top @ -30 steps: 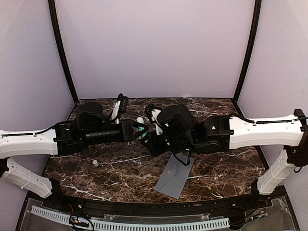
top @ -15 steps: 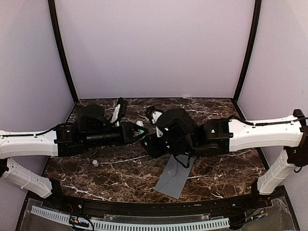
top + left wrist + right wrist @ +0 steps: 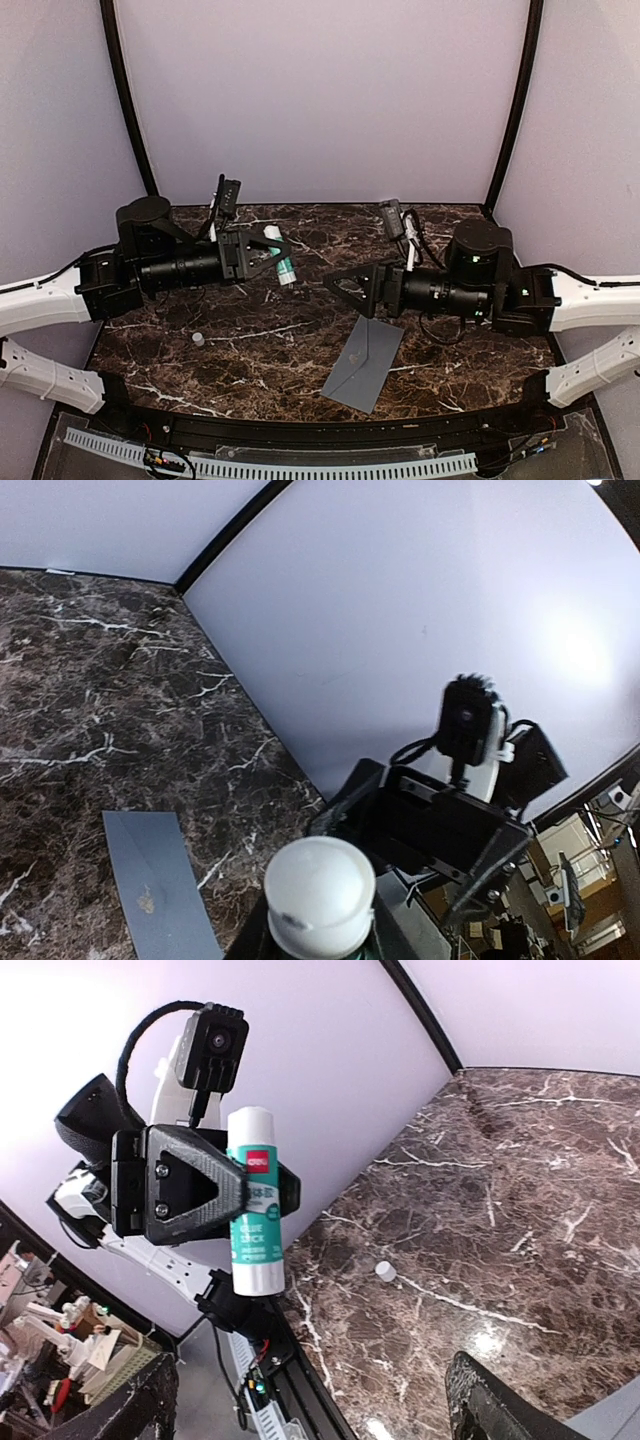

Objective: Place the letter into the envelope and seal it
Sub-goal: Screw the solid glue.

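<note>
My left gripper: clenched on a white cylindrical plastic glue stick with a green printed label. I grip it about its middle, crosswise to the fingers, so both ends show beyond them, and I hold it in the air above the left half of the dark brown marble-patterned table with white veins. My right gripper: released and grasping nothing, its black fingers spread wide at the two lower corners of its wrist view. It hangs above the middle of the table, facing my left gripper, and the two are well apart. Flat grey-blue rectangular paper envelope: lies flat and askew on the table, right of centre and near the front edge, just nearer than my right gripper, and touched by neither gripper. The flap's edges show as a V along its left long side, and there is a small pale mark on its face in the left wrist view; whether it is sealed I cannot tell. Small white round piece: sits alone on the left part of the table, below my left arm and well apart from the envelope.
</note>
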